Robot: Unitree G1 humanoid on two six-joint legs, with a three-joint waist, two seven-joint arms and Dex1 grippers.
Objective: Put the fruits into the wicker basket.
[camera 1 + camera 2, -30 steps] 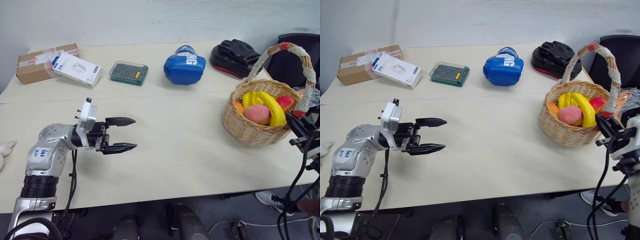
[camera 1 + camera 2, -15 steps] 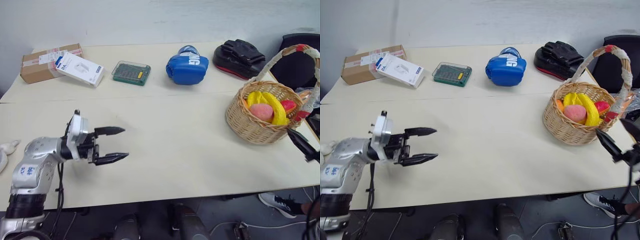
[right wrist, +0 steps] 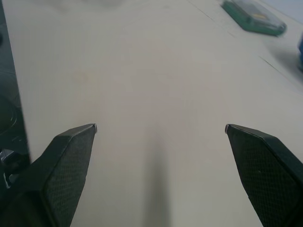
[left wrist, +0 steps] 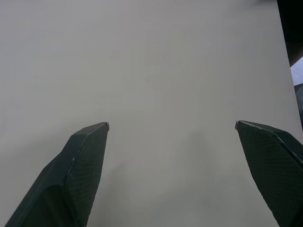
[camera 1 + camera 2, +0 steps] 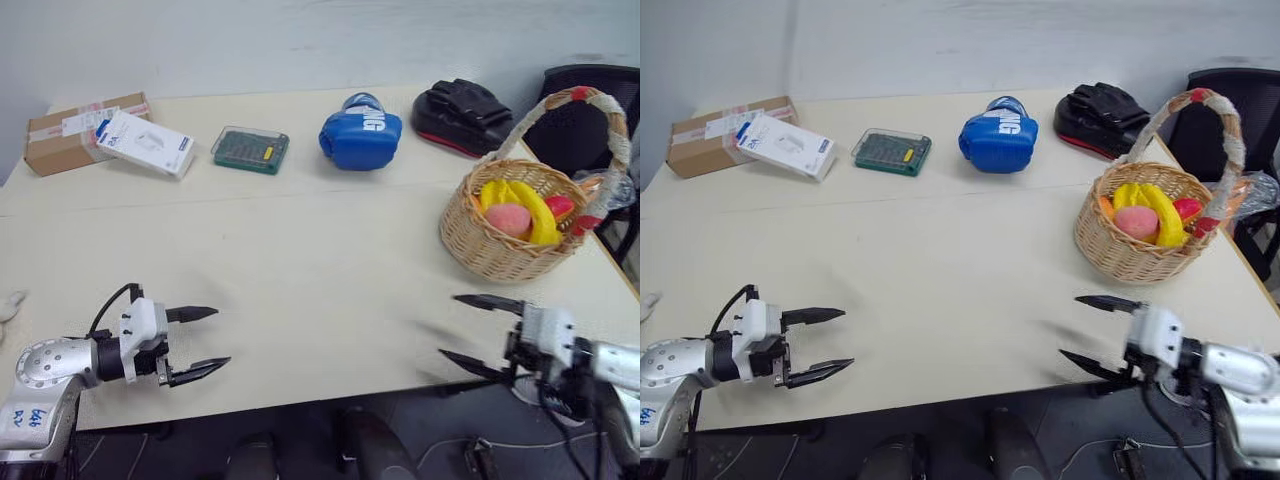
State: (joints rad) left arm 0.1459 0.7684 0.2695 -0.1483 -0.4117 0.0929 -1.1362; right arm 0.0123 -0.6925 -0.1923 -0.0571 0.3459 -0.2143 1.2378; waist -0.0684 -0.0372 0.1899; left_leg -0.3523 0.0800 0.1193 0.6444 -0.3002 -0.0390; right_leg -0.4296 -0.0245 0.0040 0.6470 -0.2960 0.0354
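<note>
Both grippers, left (image 5: 205,339) and right (image 5: 465,328), are spread wide and empty, held low over the near edge of the smooth beige table (image 5: 320,250). A peach (image 5: 508,218) and banana (image 5: 535,208) are nestled in the round woven basket (image 5: 500,255) at far right. A blue boxing glove (image 5: 360,130), green case (image 5: 250,149) and boxes (image 5: 85,130) are lined along the far side.

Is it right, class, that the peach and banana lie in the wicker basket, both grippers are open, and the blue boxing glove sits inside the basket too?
Not quite. The left eye view shows the blue boxing glove on the table, apart from the wicker basket. The peach and banana are inside; left gripper and right gripper are open.
</note>
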